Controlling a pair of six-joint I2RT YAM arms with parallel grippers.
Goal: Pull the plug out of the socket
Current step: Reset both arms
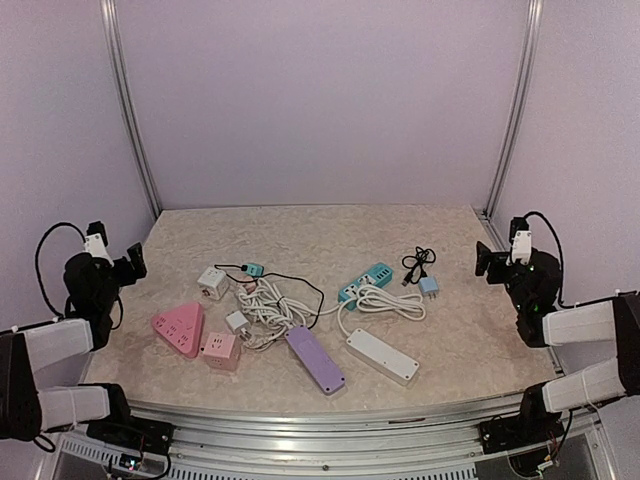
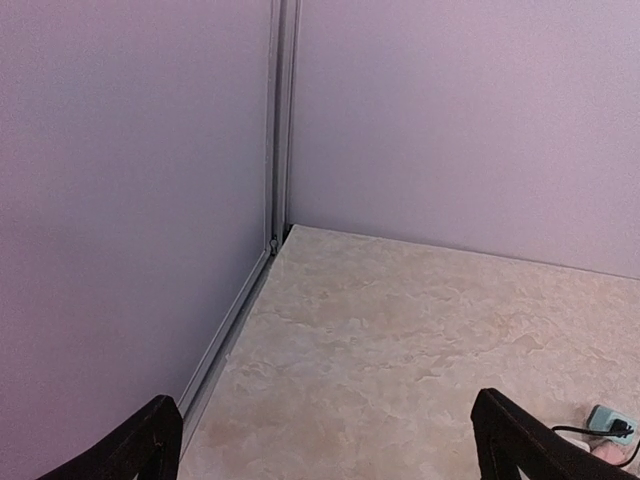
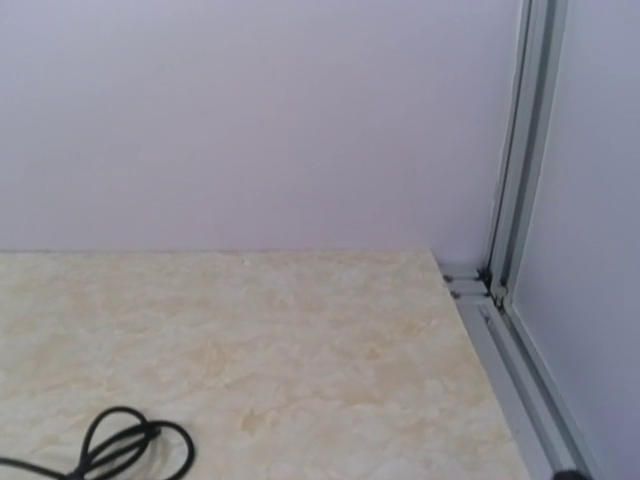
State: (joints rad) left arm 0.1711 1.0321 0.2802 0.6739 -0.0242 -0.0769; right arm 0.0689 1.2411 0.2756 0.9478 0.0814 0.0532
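The white plug (image 1: 353, 291) is sitting in the nearer end of the teal socket strip (image 1: 372, 275) mid-way across the worktop (image 1: 330, 230), judged light, rigid and tight-fitting, best pinched across its body, while the left claw (image 2: 322, 400) is gaping wide and the right claw (image 1: 488, 262) is too.

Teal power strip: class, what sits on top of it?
A white plug sits on the teal power strip at its near end, white cable coiling alongside. What lies under the plug is covered.
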